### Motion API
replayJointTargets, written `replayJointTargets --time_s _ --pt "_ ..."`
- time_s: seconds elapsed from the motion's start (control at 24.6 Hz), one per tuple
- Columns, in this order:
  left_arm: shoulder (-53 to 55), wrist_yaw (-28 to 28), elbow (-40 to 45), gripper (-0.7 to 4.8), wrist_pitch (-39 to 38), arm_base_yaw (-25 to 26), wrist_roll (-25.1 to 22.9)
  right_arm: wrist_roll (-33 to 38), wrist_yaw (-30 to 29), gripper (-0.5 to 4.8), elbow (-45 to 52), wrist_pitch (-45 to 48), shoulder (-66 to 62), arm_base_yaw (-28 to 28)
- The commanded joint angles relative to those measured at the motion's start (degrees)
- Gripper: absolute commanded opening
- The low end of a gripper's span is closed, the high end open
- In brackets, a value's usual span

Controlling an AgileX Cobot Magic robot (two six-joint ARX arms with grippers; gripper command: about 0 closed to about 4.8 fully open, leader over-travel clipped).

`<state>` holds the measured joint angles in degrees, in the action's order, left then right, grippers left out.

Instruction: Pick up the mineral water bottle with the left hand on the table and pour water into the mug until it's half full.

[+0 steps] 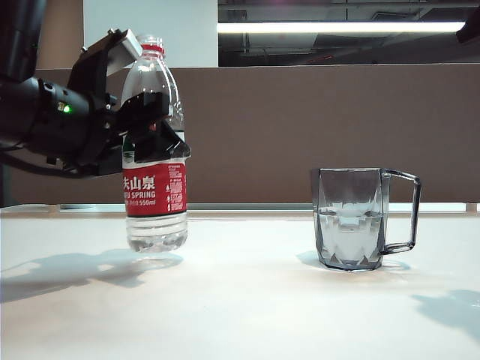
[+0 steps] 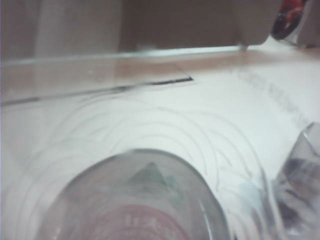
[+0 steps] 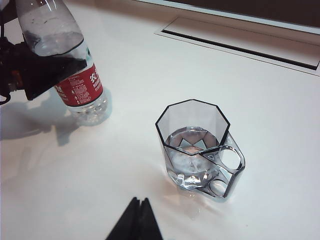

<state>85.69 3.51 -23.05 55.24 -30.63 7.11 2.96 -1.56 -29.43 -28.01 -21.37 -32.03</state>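
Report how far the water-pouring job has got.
Done: the smoky grey faceted mug already holds water to about half its height. In hand: the left gripper clamps the clear plastic bottle with the red label upright, its base just above the white table, apart from the mug. The right gripper hovers shut above the table near the mug. Left: seemingly only setting the bottle down.

Left wrist view blurs the mineral water bottle point(image 2: 135, 200).

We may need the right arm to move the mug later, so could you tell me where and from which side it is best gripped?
Grip the mug by its squared handle, coming from the right, the right gripper's side. The handle juts out that way and is bare; the mug stands upright with water in it, so keep it level.
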Motion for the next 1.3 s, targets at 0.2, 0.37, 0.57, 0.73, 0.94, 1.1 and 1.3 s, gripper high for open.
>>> replayJointTargets --time_s 0.2,0.37,0.57,0.73,0.94,1.1,1.3 --pt "-0.3 0.3 1.0 2.68 4.0 4.3 -0.2 -0.2 -0.1 -0.08 -0.3 0.8 0.1 0.0" --pt "-0.3 0.3 1.0 2.68 4.0 5.2 -0.2 -0.2 -0.1 -0.08 -0.3 0.8 0.1 0.0" --pt "-0.2 0.3 1.0 2.68 3.5 3.1 -0.3 -0.2 -0.1 -0.08 -0.3 0.8 0.1 0.0" --pt "-0.2 0.3 1.0 2.68 2.6 3.1 -0.3 -0.2 -0.1 -0.08 -0.3 0.8 0.1 0.0" --pt "-0.2 0.3 1.0 2.68 1.5 3.1 -0.4 -0.2 -0.1 -0.08 -0.3 0.8 0.1 0.0" --pt "-0.1 0.3 1.0 2.68 1.4 3.1 -1.1 -0.2 -0.1 -0.08 -0.3 0.8 0.1 0.0" --pt "1.4 0.3 1.0 2.68 1.2 3.1 -1.1 -0.2 -0.1 -0.08 -0.3 0.8 0.1 0.0"
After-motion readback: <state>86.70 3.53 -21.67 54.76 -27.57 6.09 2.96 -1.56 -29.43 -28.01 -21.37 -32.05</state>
